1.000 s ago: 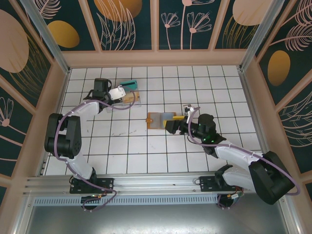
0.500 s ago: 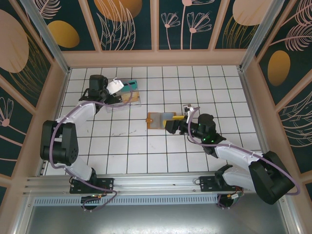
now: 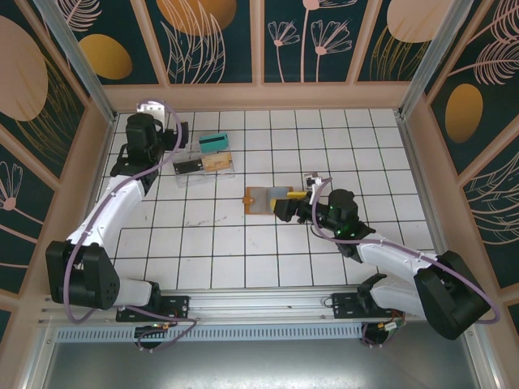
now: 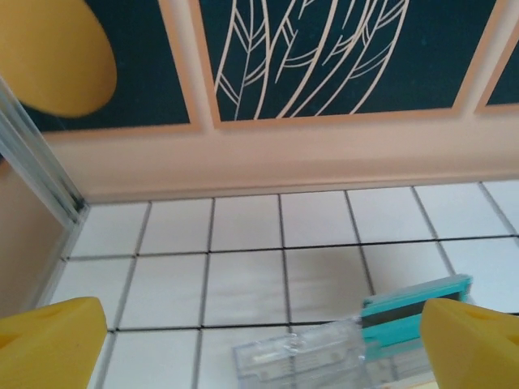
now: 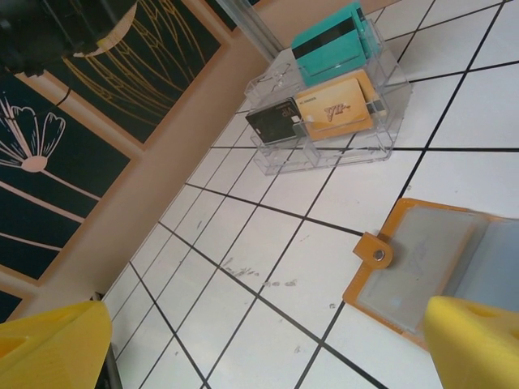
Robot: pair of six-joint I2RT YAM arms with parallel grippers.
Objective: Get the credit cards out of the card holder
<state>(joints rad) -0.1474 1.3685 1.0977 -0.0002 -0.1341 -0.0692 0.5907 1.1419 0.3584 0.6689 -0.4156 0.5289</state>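
Note:
The card holder (image 3: pixel 259 198) lies open on the tiles in the middle, orange-brown with pale blue-grey pockets and a snap tab (image 5: pixel 375 253); in the right wrist view the card holder (image 5: pixel 426 259) is at the lower right. My right gripper (image 3: pixel 286 204) sits at its right edge, open; its yellow fingertips (image 5: pixel 53 348) stand wide apart with bare tile between them. My left gripper (image 3: pixel 177 132) hovers at the back left, open, behind the clear tray (image 3: pixel 207 162). The left fingertips (image 4: pixel 49 344) frame the tray's far end (image 4: pixel 308 356).
The clear tray (image 5: pixel 324 121) holds a teal card (image 5: pixel 328 40), a black card (image 5: pixel 274 120) and a tan card (image 5: pixel 334 107). The teal card (image 4: pixel 413 312) leans on the tray's rim. The back wall (image 4: pixel 268 154) rises close behind the left gripper.
My left arm has swung away from the tray toward the back left corner, stretching out. The right arm and the card holder have not moved.

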